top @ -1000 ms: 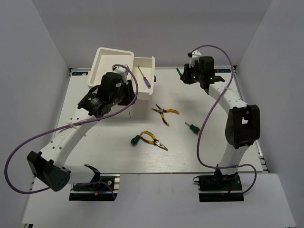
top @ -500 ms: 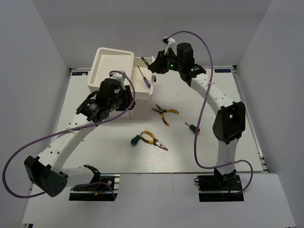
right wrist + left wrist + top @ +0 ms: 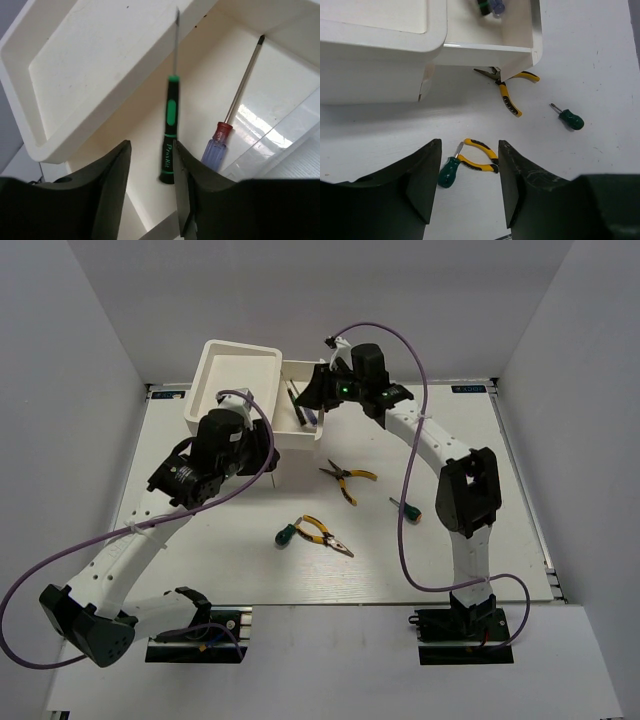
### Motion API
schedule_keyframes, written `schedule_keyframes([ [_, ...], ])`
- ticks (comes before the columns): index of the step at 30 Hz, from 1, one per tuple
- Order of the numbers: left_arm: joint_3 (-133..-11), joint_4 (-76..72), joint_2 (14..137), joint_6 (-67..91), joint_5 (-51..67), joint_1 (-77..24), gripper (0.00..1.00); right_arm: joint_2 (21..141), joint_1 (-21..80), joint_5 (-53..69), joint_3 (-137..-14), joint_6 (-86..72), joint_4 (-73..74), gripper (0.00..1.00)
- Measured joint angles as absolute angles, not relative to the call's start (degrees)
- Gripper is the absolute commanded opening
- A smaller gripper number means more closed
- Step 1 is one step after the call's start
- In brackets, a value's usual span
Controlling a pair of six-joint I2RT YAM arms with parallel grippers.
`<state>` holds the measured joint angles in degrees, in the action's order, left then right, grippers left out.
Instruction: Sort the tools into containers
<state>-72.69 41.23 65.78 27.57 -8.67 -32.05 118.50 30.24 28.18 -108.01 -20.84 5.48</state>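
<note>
The left gripper (image 3: 469, 150) hangs beside the white box (image 3: 238, 375), fingers spread and holding nothing. It is probably parked there to steady the unit or to wait for the next pick. 1 drawer (image 3: 296, 436) is pulled out to the right of the box, so its open top can take tools from above.

The right gripper (image 3: 152, 147) hovers directly over this drawer, tilted down into it. Its fingers are apart, and the dark-handled screwdriver (image 3: 169, 145) is just falling from them into the drawer, just beside the purple-handled screwdriver (image 3: 216, 147). The 2 thin tools will thus share 1 compartment, which suggests sorting by kind.

On the table (image 3: 370, 565), 4 tools are not yet sorted:
- 1 green screwdriver (image 3: 287, 534), touching 1 pair of pliers (image 3: 325, 533)
- a 2nd pair of pliers (image 3: 347, 478) near the drawer front
- a 2nd green screwdriver (image 3: 405, 508) farther right
</note>
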Motion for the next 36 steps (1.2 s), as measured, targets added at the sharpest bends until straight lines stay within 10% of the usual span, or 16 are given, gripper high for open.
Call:
schedule_keyframes([
  [5,-72.69,41.95,65.78,27.88,-9.78,-32.05,0.51,118.43,30.39,30.24,-108.07,-20.86,4.75,0.50],
  [9,-72.73,42.48,65.78,28.12,-11.75,-31.99,0.23,117.14,29.98,30.09,-107.63,-20.25,4.49,0.00],
  [14,-73.78,45.74,65.76,29.89,-18.72,-31.97,0.09,110.50,28.42,23.79,-103.07,-15.22,4.01,0.00],
  [24,-77.36,58.17,63.81,40.75,-40.49,-30.22,0.74,108.05,25.82,10.98,-94.67,2.57,6.31,0.00],
  [36,-105.84,53.34,82.24,25.56,-42.81,-21.98,0.80,115.15,25.89,12.56,-97.51,6.48,11.18,0.00],
])
